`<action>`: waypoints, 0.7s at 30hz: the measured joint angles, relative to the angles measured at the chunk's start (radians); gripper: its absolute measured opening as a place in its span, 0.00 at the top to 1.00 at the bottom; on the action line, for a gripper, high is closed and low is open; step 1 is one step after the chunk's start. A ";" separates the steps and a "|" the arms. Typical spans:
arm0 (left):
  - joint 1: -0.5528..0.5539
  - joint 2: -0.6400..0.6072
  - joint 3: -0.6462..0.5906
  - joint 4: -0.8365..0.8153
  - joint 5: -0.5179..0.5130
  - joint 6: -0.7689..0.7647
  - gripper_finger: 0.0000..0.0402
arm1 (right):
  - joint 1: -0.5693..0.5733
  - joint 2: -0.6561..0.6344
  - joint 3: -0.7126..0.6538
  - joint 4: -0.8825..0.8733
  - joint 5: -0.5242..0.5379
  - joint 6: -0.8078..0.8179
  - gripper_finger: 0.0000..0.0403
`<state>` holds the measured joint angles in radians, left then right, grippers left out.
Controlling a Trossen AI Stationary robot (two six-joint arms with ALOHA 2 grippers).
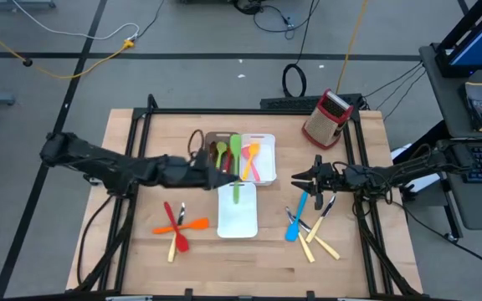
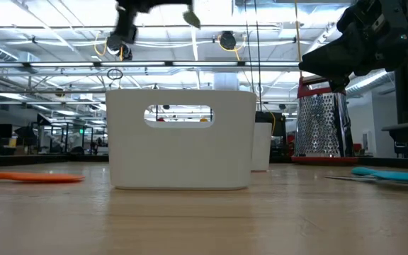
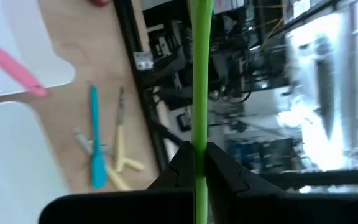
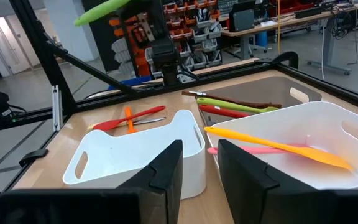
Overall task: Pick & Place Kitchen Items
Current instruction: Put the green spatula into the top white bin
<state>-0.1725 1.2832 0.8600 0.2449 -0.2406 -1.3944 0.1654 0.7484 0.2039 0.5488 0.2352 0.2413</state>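
Note:
My left gripper (image 1: 221, 178) reaches in from the table's left and is shut on a green spatula (image 1: 236, 192). The spatula hangs over the near white tray (image 1: 238, 219). Its blade (image 4: 101, 12) points toward the table's far edge. The brown tray (image 1: 212, 142) holds brown, red and green utensils (image 4: 232, 104). The far white tray (image 1: 266, 140) holds a yellow spatula (image 4: 272, 146) and a pink one. My right gripper (image 1: 296, 178) stands open and holds nothing, to the right of the trays. Beside it a blue spatula (image 1: 294, 224) lies flat on the table. My left gripper pinches the green spatula's thin handle (image 3: 199, 134) between its two fingers. The fingers come level from the table's left and lie across the handle. The spatula is lifted clear, roughly level above the near white tray.
A red-and-metal box grater (image 1: 326, 117) stands at the far right. Red and orange spatulas and a knife (image 1: 178, 226) lie near left. Cream-handled knives (image 1: 316, 242) lie near right by the blue spatula. A black frame rail (image 1: 249, 110) runs along the far edge.

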 joint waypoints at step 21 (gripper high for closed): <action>0.338 0.412 0.343 -0.193 0.507 -0.281 0.99 | 0.000 0.000 0.000 -0.007 0.003 0.000 0.77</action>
<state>0.1656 1.6947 1.2029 0.0521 0.2665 -1.6754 0.1654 0.7483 0.2039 0.5421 0.2386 0.2409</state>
